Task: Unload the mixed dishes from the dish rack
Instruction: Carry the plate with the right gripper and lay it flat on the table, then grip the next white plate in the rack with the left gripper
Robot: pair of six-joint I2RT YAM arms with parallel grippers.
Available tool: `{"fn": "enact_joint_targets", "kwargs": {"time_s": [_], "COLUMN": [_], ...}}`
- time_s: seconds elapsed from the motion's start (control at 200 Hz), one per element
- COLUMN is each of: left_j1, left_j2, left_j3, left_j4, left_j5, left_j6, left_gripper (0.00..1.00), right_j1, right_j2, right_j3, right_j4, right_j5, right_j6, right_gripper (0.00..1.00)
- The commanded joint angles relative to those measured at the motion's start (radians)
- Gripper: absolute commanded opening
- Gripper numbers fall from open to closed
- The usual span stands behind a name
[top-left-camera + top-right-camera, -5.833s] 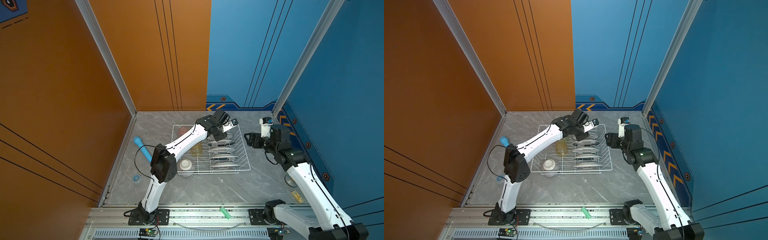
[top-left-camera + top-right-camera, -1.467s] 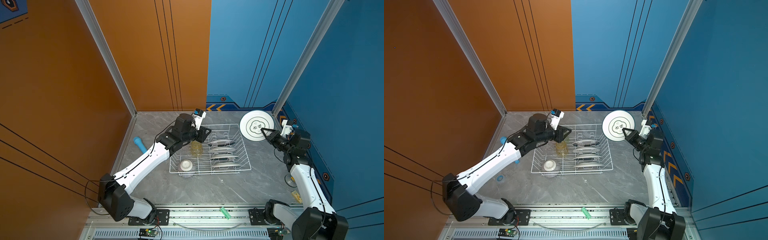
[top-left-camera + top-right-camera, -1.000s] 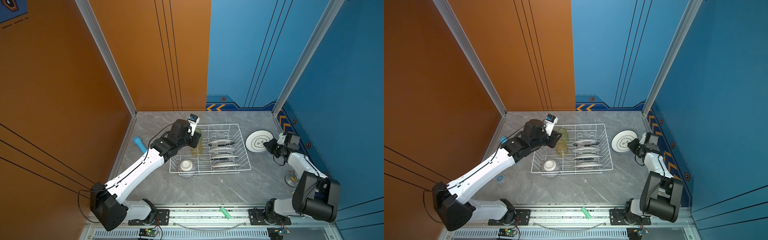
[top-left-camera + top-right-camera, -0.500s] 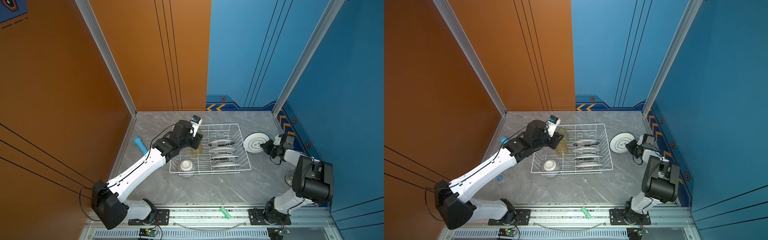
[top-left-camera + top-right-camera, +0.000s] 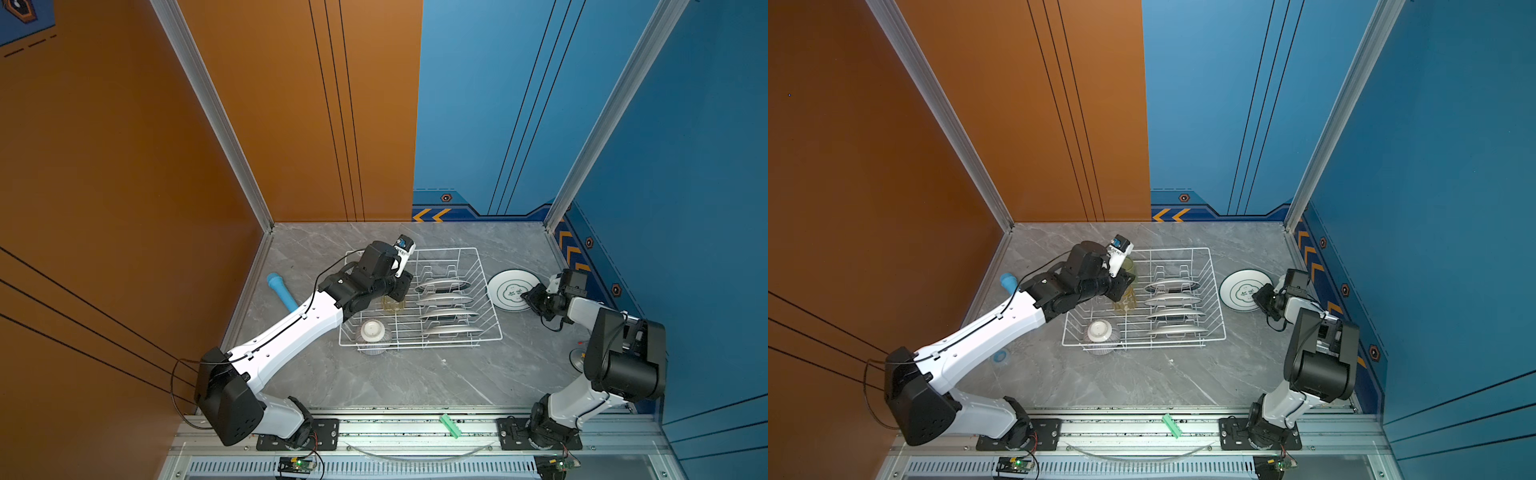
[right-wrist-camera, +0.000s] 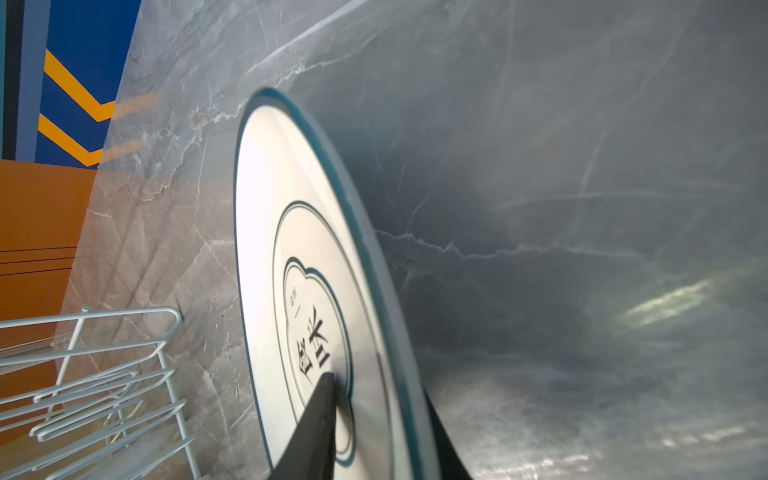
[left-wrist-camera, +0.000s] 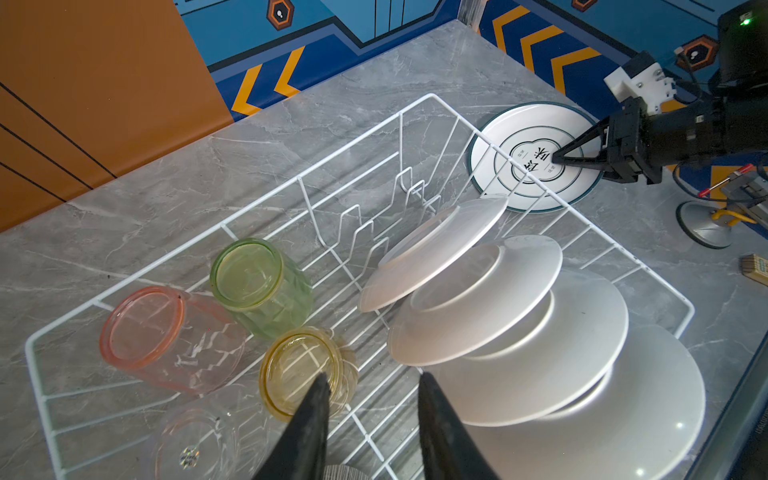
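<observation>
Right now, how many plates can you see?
5. Four plates stand on edge in the dish rack's slots; the fifth plate is in the right gripper, just right of the rack. None seems hidden.

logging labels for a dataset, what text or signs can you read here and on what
"味" plus a second character I cannot make out: centre of the plate.
Small print beside them: too small to read.
Orange chevrons, no words: blue wall band.

both top views look down from high — wrist views close, sharing the dish rack (image 7: 365, 137).
</observation>
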Motion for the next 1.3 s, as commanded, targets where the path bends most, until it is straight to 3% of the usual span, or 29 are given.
{"fn": "enact_joint_targets", "kwargs": {"time_s": [0.0, 0.381, 0.651, 0.896, 1.076, 1.297], "left_j1": [-0.013, -0.028, -0.044, -0.099, -0.137, -0.142], "left_j2": [0.016, 0.052, 0.110, 0.221, 0.339, 0.443], "left_j3": [0.040, 0.055, 0.101, 0.209, 0.330, 0.451], "left_j4": [-0.036, -0.055, -0.057, -0.084, -0.152, -0.206], "left_j5": [-0.032, -0.041, -0.041, -0.075, -0.144, -0.136], "left_j6": [0.024, 0.038, 0.083, 0.206, 0.316, 0.363], "left_gripper": [0.37, 0.38, 0.40, 0.42, 0.45, 0.45], "right_j1": [-0.007, -0.007, -0.009, 0.010, 0.125, 0.242], "right_j2": [0.022, 0.010, -0.131, -0.333, -0.414, -0.438], "right_j3": [0.015, 0.006, 0.007, 0.058, 0.097, 0.145], "right_j4": [-0.092, -0.145, -0.236, -0.390, -0.426, -0.450], "right_j5": [0.066, 0.122, 0.215, 0.258, 0.267, 0.300], "right_j6": [-0.054, -0.081, -0.106, -0.173, -0.168, -0.170], "right_gripper": [0.28, 0.47, 0.79, 0.80, 0.80, 0.80]}}
